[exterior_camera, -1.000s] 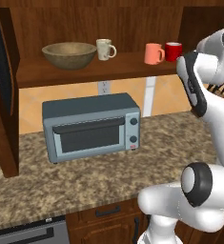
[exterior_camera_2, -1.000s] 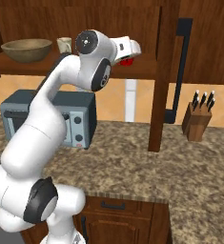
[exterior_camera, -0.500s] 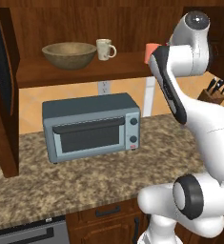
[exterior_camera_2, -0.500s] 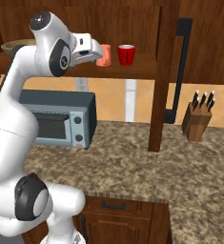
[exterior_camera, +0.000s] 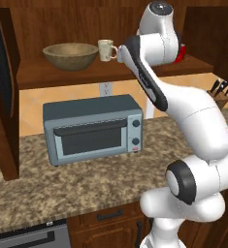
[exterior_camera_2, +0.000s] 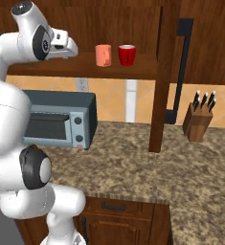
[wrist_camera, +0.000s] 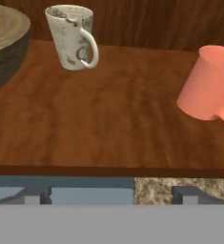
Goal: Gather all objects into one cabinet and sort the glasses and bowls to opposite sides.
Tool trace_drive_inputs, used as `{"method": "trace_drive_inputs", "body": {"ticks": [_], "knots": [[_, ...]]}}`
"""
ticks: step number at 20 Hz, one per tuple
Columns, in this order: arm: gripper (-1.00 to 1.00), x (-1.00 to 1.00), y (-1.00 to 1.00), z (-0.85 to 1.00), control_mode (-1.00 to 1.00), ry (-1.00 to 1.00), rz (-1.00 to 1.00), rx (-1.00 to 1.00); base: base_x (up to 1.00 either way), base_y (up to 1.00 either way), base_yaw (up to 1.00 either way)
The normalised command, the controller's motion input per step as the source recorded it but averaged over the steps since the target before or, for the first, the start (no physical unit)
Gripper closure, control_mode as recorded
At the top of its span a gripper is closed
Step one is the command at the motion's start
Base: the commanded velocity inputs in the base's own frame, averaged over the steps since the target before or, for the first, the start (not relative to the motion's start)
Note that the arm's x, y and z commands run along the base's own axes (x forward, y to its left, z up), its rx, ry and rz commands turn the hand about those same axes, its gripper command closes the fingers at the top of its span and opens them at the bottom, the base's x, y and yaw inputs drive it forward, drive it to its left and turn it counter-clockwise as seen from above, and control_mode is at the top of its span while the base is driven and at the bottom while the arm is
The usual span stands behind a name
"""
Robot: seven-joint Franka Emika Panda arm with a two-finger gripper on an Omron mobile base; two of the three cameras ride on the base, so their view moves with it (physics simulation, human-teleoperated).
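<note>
On the cabinet shelf [wrist_camera: 108, 124] a cream mug [wrist_camera: 73, 37] stands at the back, beside the wide tan bowl [wrist_camera: 4, 43] on the left. A salmon-orange mug [wrist_camera: 211, 83] stands at the right. My gripper [wrist_camera: 111, 195] is open and empty, hovering at the shelf's front edge between the two mugs and touching nothing. In the left base view the bowl [exterior_camera: 70, 54] and cream mug [exterior_camera: 105, 50] sit left of my hand, and the red mug [exterior_camera: 182, 52] peeks out behind the arm. The right base view has the salmon mug [exterior_camera_2: 103, 55] next to the red mug [exterior_camera_2: 127, 55].
A grey-blue toaster oven [exterior_camera: 93, 128] stands on the granite counter [exterior_camera: 86, 179] under the shelf. A knife block [exterior_camera_2: 197, 119] sits at the right. The open cabinet door [exterior_camera_2: 178, 72] with its black handle hangs right of the mugs.
The arm has swung left along the shelf, from in front of the red and salmon mugs to the gap between the salmon and cream mugs. No mug or bowl moved.
</note>
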Motion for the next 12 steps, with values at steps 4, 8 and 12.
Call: {"method": "trace_drive_inputs", "body": {"ticks": [4,8,12], "knots": [[-1.0,0.94,0.43,-0.13,-1.0,-0.01,0.0,0.0,0.0,0.0,0.0],[-1.0,1.0,-0.01,-0.22,-1.0,-0.04,0.1,0.01,0.0,0.0,0.0],[-1.0,0.98,-0.01,-0.08,-1.0,-0.04,0.16,0.08,0.0,0.0,0.0]]}}
